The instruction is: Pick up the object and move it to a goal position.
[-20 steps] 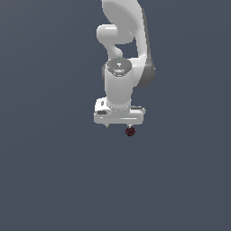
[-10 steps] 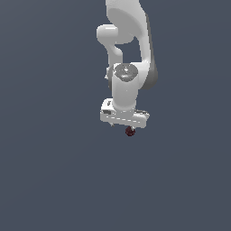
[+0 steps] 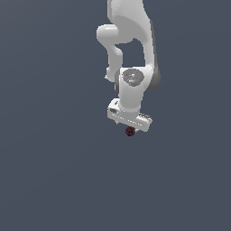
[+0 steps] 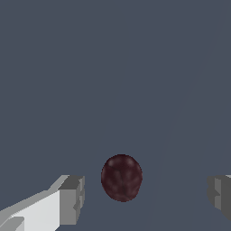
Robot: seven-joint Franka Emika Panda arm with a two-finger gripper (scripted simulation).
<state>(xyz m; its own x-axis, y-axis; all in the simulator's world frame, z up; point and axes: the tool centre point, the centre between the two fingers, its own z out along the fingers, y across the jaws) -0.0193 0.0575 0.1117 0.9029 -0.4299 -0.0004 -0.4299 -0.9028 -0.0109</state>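
Wrist view, nearest first: two grey finger pads (image 4: 72,200) of the gripper (image 4: 146,198) frame the scene, one carried on a white finger, the other cut off by the picture's edge. They stand wide apart. Between them lies the object, a dark maroon egg-shaped ball (image 4: 121,177), with clear gaps to both pads, closer to the pad on the white finger; nothing is held. Beyond the ball there is only the plain slate-grey ground (image 4: 113,67).

Exterior view: the white Panda arm (image 3: 133,40) descends from the upper edge, and its gripper (image 3: 130,125) points down at the grey ground (image 3: 54,171). The maroon ball (image 3: 130,131) shows just beneath the gripper's white body; the fingers themselves are too small to make out here.
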